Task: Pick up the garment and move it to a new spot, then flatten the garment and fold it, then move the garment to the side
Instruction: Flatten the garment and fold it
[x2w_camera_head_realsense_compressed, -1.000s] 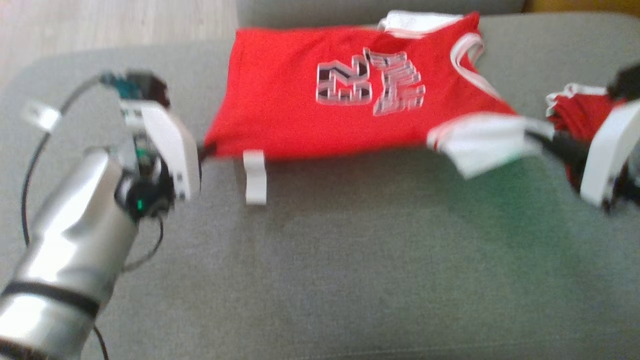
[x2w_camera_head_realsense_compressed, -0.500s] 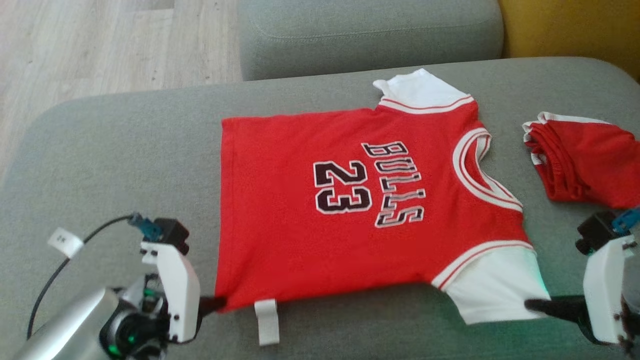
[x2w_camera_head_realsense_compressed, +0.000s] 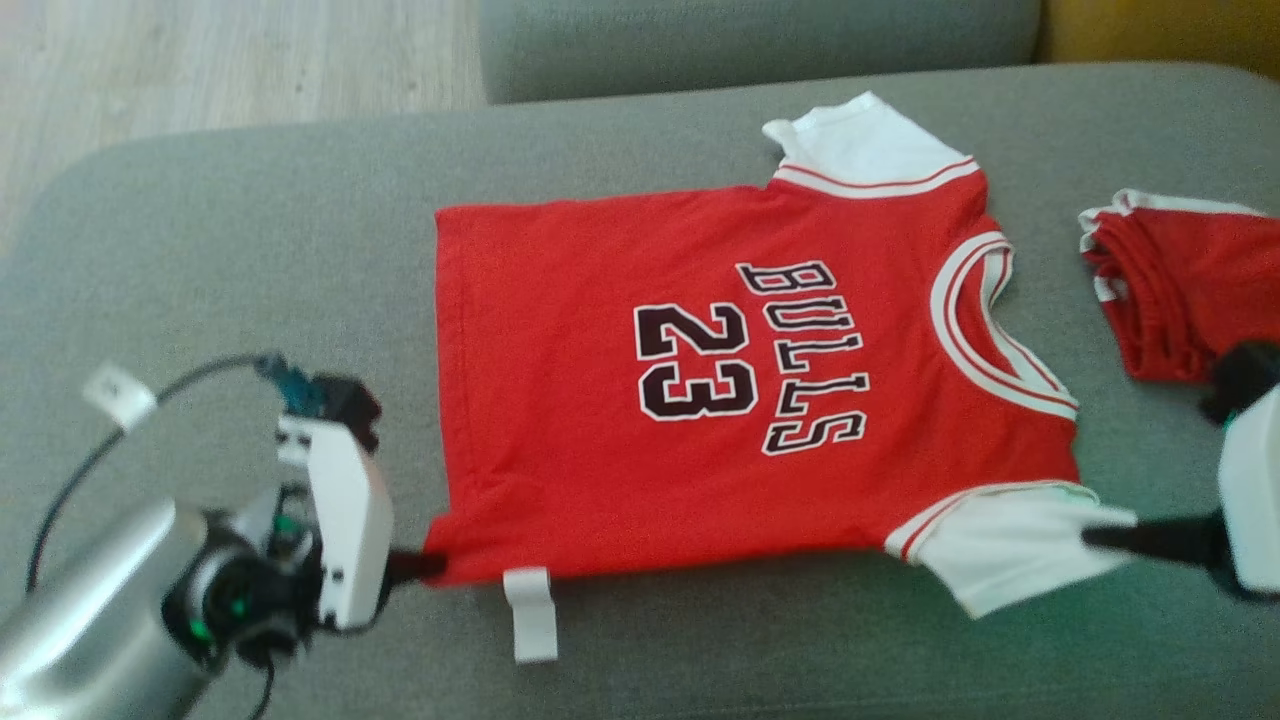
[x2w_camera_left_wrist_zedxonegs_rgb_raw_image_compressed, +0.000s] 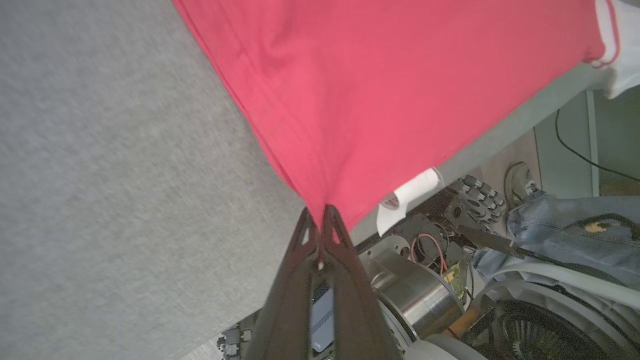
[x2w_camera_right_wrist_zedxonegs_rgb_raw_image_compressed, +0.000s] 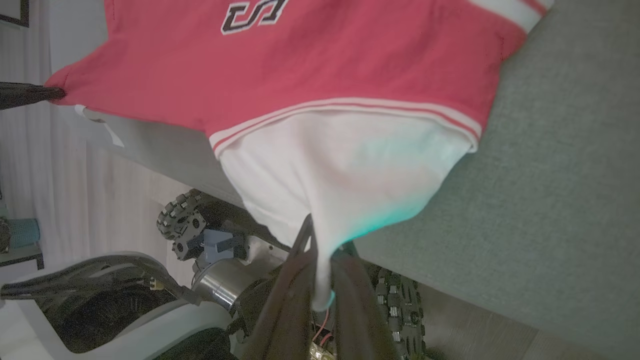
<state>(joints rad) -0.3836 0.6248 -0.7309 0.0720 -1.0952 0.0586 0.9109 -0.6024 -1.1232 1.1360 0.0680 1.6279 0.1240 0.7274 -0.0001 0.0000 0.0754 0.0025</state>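
The garment (x2w_camera_head_realsense_compressed: 640, 380) is a red jersey with white sleeves and "BULLS 23" in dark letters, spread face up on a grey sofa cushion (x2w_camera_head_realsense_compressed: 760, 650). My left gripper (x2w_camera_head_realsense_compressed: 425, 565) is shut on its near hem corner, seen close up as red cloth (x2w_camera_left_wrist_zedxonegs_rgb_raw_image_compressed: 350, 100) pinched at the left gripper's tips (x2w_camera_left_wrist_zedxonegs_rgb_raw_image_compressed: 320, 220). My right gripper (x2w_camera_head_realsense_compressed: 1100, 537) is shut on the near white sleeve (x2w_camera_head_realsense_compressed: 1000, 550). In the right wrist view that sleeve (x2w_camera_right_wrist_zedxonegs_rgb_raw_image_compressed: 340, 175) runs down between the right gripper's tips (x2w_camera_right_wrist_zedxonegs_rgb_raw_image_compressed: 320, 240). A white tag (x2w_camera_head_realsense_compressed: 530, 612) hangs at the hem.
A second red garment (x2w_camera_head_realsense_compressed: 1180, 290) lies crumpled at the right of the cushion. The sofa's backrest (x2w_camera_head_realsense_compressed: 760, 40) runs along the far side, with wood floor (x2w_camera_head_realsense_compressed: 200, 60) at the upper left. My wheeled base (x2w_camera_left_wrist_zedxonegs_rgb_raw_image_compressed: 450, 290) shows below the cushion's near edge.
The head camera has shifted, so the whole picture moved. The jersey now lies flatter on the cushion than a second ago. Both grippers keep their hold on the hem corner and the sleeve.
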